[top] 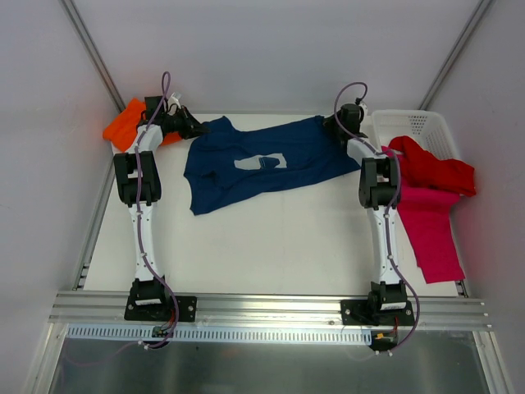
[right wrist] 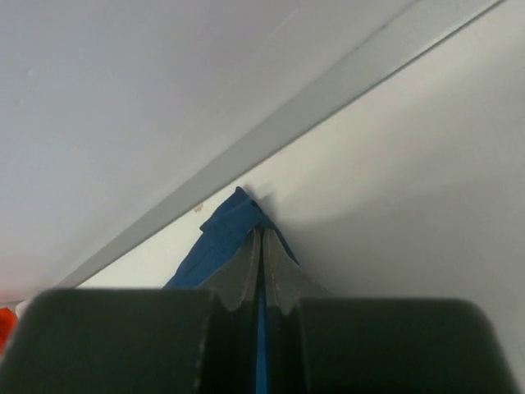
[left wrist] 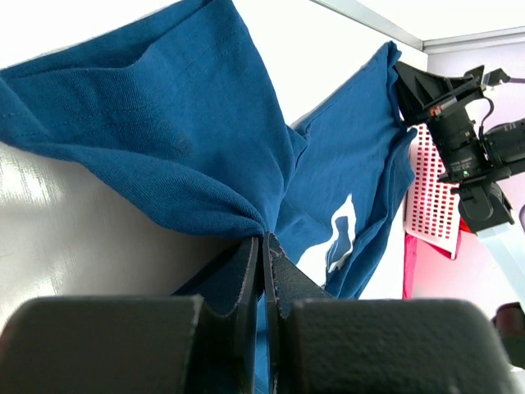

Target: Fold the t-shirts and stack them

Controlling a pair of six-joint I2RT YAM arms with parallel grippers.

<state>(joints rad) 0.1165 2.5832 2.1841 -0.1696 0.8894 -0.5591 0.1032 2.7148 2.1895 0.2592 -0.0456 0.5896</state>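
The navy blue t-shirt (top: 254,164) with a pale print lies spread across the back of the table, print side up. My left gripper (top: 199,129) is shut on its left corner, and the wrist view shows the cloth (left wrist: 164,123) bunched between the jaws of the left gripper (left wrist: 265,238). My right gripper (top: 332,125) is shut on the shirt's right corner (right wrist: 234,217) near the back wall; the right gripper (right wrist: 262,234) pinches blue fabric. An orange t-shirt (top: 125,125) lies at the back left. Red (top: 439,168) and magenta-pink (top: 431,226) t-shirts lie at the right.
A white mesh basket (top: 418,123) stands at the back right corner, with the red shirt hanging out of it. The pink shirt drapes toward the table's right edge. The back wall rail runs close behind both grippers.
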